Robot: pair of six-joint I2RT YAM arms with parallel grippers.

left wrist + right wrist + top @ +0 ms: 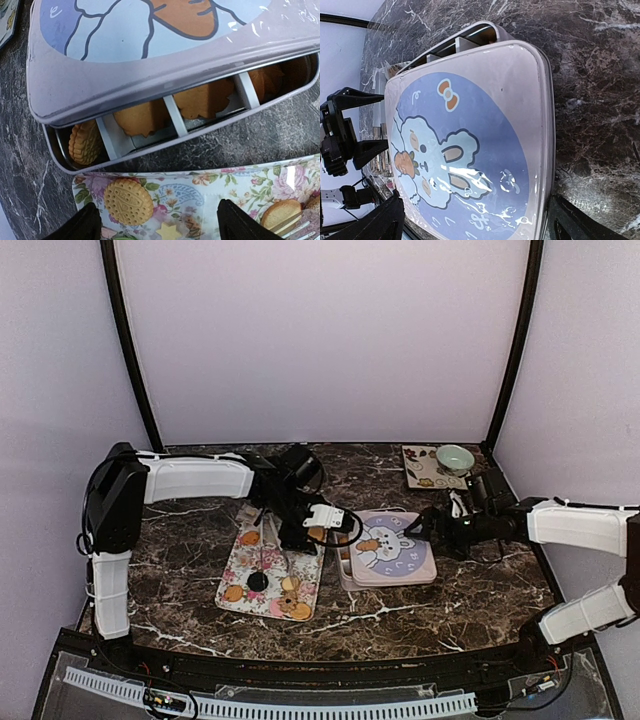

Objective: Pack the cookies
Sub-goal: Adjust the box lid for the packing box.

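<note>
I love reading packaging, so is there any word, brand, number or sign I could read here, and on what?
No readable text anywhere.
tin lid: only a cartoon rabbit, carrot, bow and loose squiggles, no letters.
round cookie on the floral tray: embossed pattern, too blurred to read.
printed mat at the back: too small to tell.

cookies [129,201]: golden-tan | lid [125,30]: lilac, blue bunny, orange carrot | tray [225,185]: pink floral | table [470,590]: dark marble, white veins

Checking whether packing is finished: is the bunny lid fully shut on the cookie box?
Not shut: the lid sits shifted, leaving a strip of the box open, cookies visible in its compartments.
</note>
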